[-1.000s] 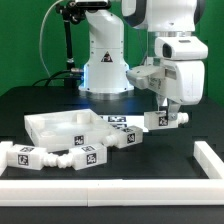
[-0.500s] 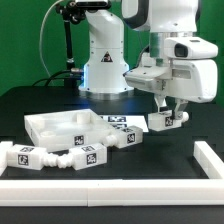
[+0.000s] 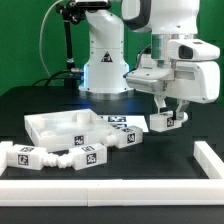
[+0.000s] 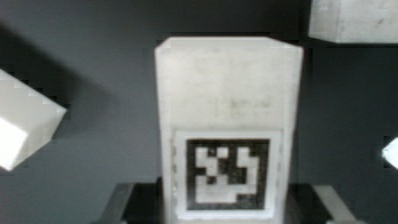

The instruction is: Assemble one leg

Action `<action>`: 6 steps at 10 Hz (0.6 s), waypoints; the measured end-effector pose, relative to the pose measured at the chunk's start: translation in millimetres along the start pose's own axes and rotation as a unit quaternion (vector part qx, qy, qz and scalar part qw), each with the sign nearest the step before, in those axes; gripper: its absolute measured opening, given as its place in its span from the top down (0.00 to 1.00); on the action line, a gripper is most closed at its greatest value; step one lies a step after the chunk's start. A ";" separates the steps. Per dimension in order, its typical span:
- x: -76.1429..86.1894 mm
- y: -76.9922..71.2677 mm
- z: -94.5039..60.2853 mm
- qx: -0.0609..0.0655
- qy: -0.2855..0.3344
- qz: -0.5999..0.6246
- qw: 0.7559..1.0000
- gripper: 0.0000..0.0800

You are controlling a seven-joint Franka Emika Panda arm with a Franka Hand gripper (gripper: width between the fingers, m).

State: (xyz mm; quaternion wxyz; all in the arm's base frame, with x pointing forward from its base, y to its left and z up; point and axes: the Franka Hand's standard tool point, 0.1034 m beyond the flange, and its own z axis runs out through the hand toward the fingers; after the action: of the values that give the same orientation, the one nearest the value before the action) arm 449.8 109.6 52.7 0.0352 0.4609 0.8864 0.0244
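Pegs come first at the exterior view's left: a row of short chunky white plastic pegs (image 3: 85, 155) with black-and-white square tags lies on the black table (image 3: 160, 160). Just behind them sits the large white square tray-like tabletop panel (image 3: 40, 122), flat and open side up. A small cluster of tagged white parts (image 3: 122, 137) lies just beside the panel's right corner.

Further right, my arm's two-finger gripper (image 3: 165, 117) hangs below the white wrist, clamped on the leg (image 3: 160, 122), a short squarish white plastic peg with tag markers. The leg looks tilted and seems lifted just clear of the table, near the panel's right corner but not touching it. In the wrist view the leg (image 4: 228, 110) fills the centre, its tag facing the camera, with the dark jaws pressed on either side of its near end.

At the far right a low white rail (image 3: 210, 160) borders the table.

I judge that I am mid-carry, with the leg picked up and not yet mounted. The next move calls for turning it and setting it down on the table, clear of the panel; later come standing it upright, lining up its end with the socket, then lowering and twisting it in. I cannot make out the socket from here.
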 end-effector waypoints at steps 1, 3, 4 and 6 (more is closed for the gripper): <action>4.2 -4.2 3.4 0.005 0.001 -0.050 0.999 0.64; 21.5 -7.1 14.4 0.008 0.001 -0.150 0.989 0.64; 31.5 -9.9 23.8 0.007 0.008 -0.169 0.986 0.64; 27.3 -13.8 27.8 0.012 0.010 -0.160 0.987 0.64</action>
State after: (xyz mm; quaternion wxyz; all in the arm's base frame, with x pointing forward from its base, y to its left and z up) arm 425.3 124.4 22.9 0.0243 0.3131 0.9493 0.0123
